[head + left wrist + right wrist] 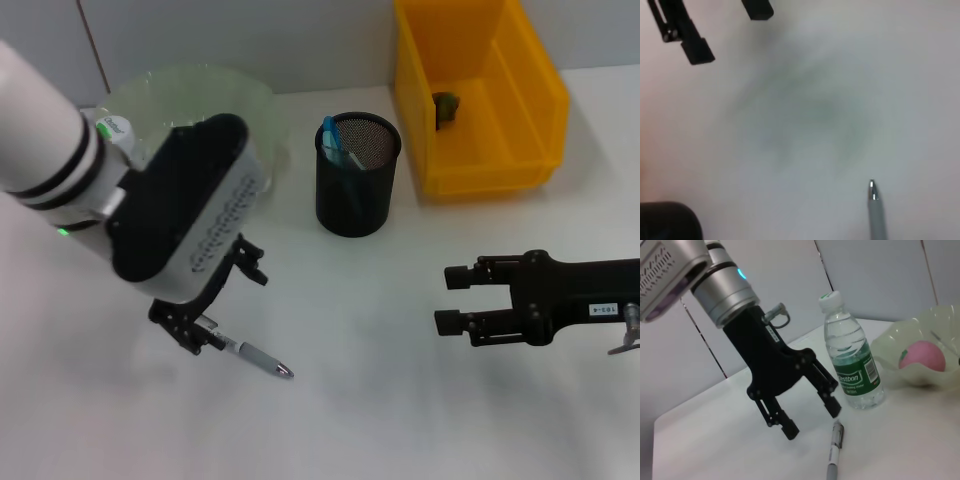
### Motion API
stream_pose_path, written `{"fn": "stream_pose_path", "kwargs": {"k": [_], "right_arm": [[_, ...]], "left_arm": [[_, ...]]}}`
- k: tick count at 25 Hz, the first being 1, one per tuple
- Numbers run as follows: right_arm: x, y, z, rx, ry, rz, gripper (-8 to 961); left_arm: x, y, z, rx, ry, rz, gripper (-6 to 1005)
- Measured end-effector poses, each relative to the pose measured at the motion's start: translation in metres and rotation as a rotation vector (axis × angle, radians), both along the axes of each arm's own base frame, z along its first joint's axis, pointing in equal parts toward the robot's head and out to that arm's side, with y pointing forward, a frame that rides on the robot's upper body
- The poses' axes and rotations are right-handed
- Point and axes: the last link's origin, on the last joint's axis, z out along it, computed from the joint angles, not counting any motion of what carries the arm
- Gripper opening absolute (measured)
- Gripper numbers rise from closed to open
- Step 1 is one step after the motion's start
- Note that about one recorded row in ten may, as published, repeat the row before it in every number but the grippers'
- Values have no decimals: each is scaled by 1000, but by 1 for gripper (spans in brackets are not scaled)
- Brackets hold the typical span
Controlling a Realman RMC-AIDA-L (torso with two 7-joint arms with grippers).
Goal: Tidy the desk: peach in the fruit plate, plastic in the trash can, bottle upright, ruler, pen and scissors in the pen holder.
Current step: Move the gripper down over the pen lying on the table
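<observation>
Pen (pixel 255 358) is lying flat on the desk (pixel 380 420), its end under the left gripper (pixel 207 300), whose fingers are hanging wide open, gripping nothing.

Overall light: soft, even brightness is spreading over the white table (pixel 400 400); no hard beam is showing
Shadows: a faint, diffuse shadow is lying under the left gripper (pixel 210 300); the black mesh holder (pixel 357 187) is casting only a weak one at its base
Glare: a small highlight is glinting on the pen (pixel 258 358) tip; the bottle (pixel 851 357) is catching pale reflections
Blur: the left wrist view is looking soft throughout, with a greyish smudge of shadow across its middle; the pen there is looking hazy
Focus: the right wrist view is rendering the bottle fairly crisply; the plate (pixel 900 340) edge is softening
Colour: the yellow bin (pixel 520 110) is glowing saturated
</observation>
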Motion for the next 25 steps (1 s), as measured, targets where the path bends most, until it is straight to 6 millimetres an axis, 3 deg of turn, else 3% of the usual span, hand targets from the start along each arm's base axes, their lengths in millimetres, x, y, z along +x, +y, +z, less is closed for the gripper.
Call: {"fn": "stream_pose_path", "kwargs": {"k": [7, 25], "right_arm": [[-3, 5, 1, 10, -9, 10, 742], [0, 5, -2, 3, -34, 2, 742]], "left_arm": [[2, 2, -20, -41, 66, -44, 799], [-7, -3, -46, -62, 137, -82, 798]]}}
